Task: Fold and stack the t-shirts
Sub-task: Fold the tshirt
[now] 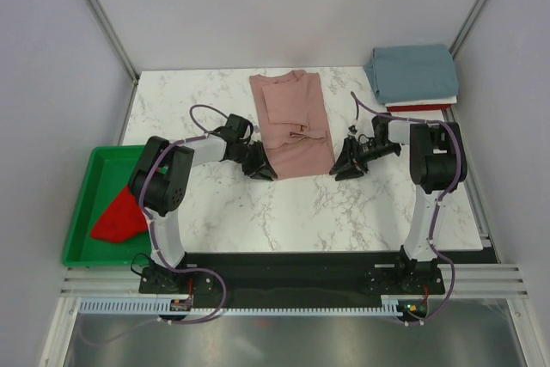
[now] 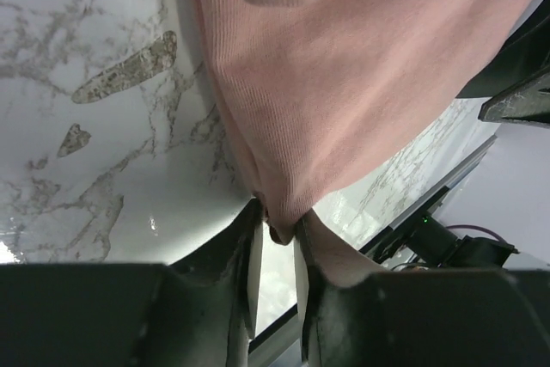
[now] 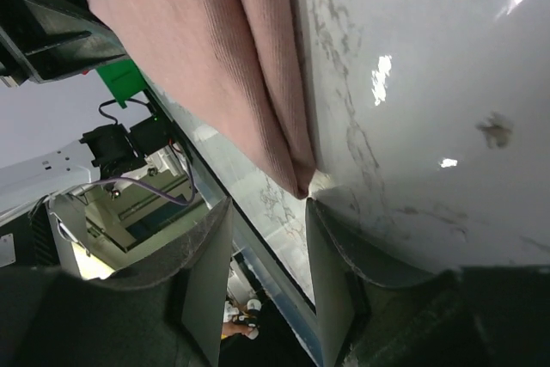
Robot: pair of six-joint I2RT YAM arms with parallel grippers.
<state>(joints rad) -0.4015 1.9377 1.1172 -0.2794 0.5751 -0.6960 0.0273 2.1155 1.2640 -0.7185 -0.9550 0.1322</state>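
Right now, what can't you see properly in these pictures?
- Red shirt in the tray: in the top view, the left arm covers part of it.
- What lies under the blue shirt: in the top view, only thin edges show.
- Pink shirt inner layers: folded over, so hidden in every view.
- Pink shirt's far end: cut off by the top edge in both wrist views.
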